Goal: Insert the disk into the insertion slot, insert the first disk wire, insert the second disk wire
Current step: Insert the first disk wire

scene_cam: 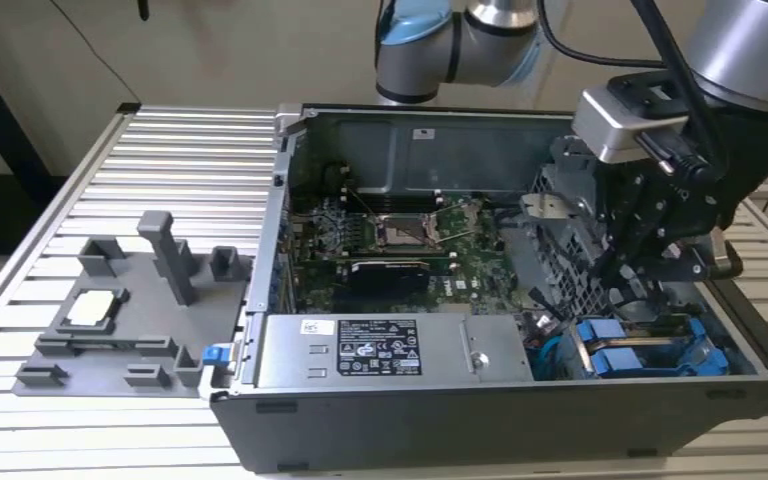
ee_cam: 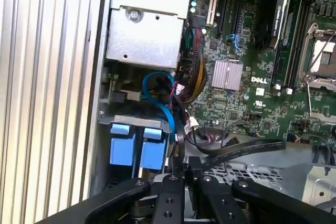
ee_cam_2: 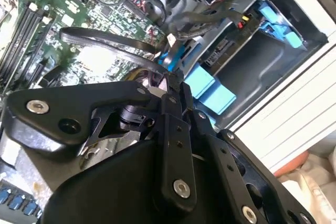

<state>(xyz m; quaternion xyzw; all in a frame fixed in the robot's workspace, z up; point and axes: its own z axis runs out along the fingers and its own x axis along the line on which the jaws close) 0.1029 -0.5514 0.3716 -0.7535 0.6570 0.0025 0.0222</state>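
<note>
The disk [scene_cam: 620, 360] sits seated in the insertion slot [scene_cam: 704, 372] at the case's near corner on the exterior view's right, its blue carrier end facing up and its long axis running down into the cage. A second blue-ended carrier [scene_cam: 595, 331] stands just beside it. The gripper [scene_cam: 658, 262] hangs just above both, fingers drawn together on a flat black cable [ee_cam: 241, 149]. Beyond lie the power supply [scene_cam: 377, 350] and motherboard [scene_cam: 398, 240].
</note>
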